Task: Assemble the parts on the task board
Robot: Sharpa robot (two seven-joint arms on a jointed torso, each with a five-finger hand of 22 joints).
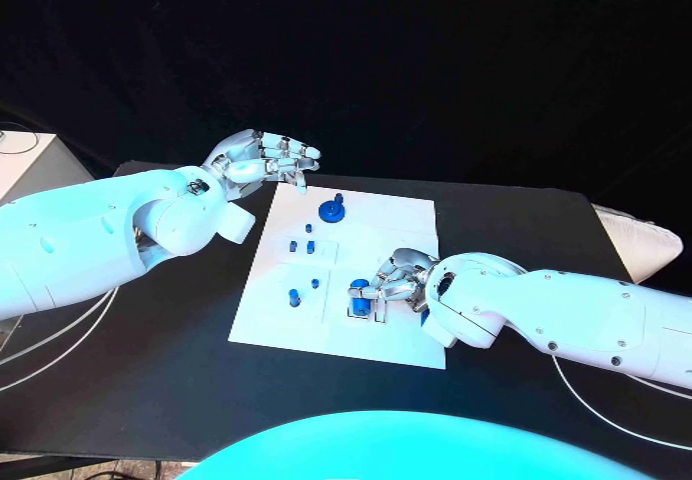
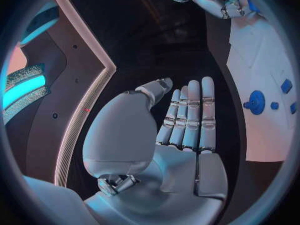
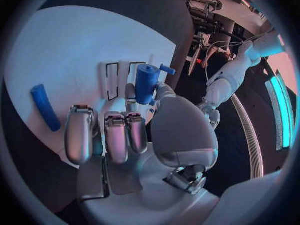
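- My right hand (image 1: 397, 283) hovers over the near right part of the white board (image 1: 382, 215), thumb and fingers clamped on a blue cylinder (image 3: 147, 82) standing upright
- My left hand (image 1: 264, 157) hovers off the board's far left corner, fingers apart, holding nothing
- A blue round knob (image 1: 333, 210) stands near the board's far edge, small blue pegs (image 1: 300, 244) sit mid-board
- A blue bar (image 3: 45, 106) lies flat on the board beside my right hand

The left hand (image 2: 181, 135) is flat and empty beside the white board (image 2: 262, 55) with small blue parts (image 2: 256, 102).
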